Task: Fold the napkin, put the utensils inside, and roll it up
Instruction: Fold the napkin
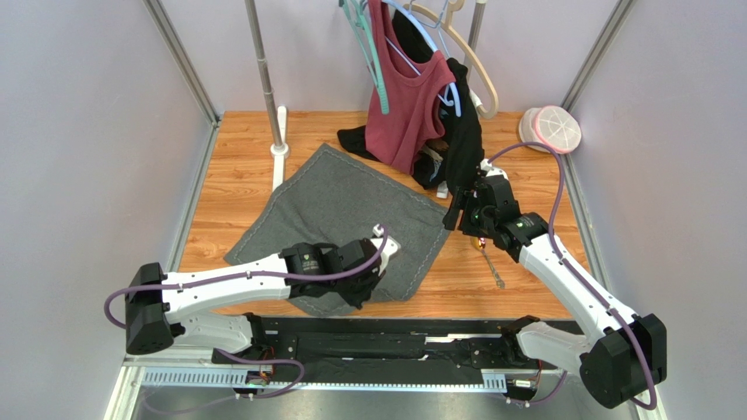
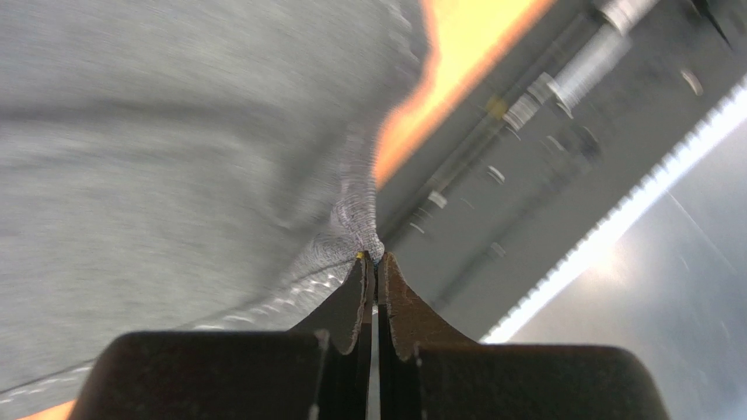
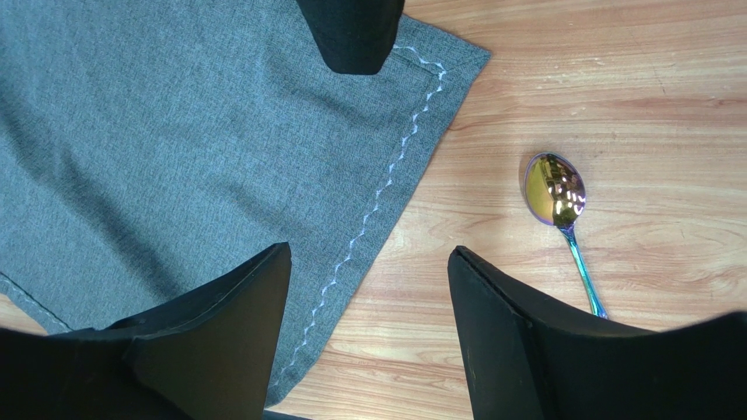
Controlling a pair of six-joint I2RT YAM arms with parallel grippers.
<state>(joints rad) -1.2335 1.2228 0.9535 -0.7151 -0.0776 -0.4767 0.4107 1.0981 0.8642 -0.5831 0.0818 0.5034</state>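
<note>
The napkin (image 1: 351, 206) is a dark grey square of felt-like woven cloth with a light zigzag stitch along its border. It lies turned like a diamond on the wooden table (image 1: 241, 175). My left gripper (image 2: 375, 262) has its two fingers pressed together on the stitched near edge of the napkin, at about 6 o'clock of the cloth, and the fabric puckers up between them. My right gripper (image 3: 368, 254) is spread wide and holds nothing. It hangs over the stitched edge near the 3 o'clock corner. The spoon (image 3: 555, 188) is thin and shiny, with a golden oval bowl and a bluish handle. It lies on bare wood at 4 to 5 o'clock from this gripper, apart from the cloth.
</note>
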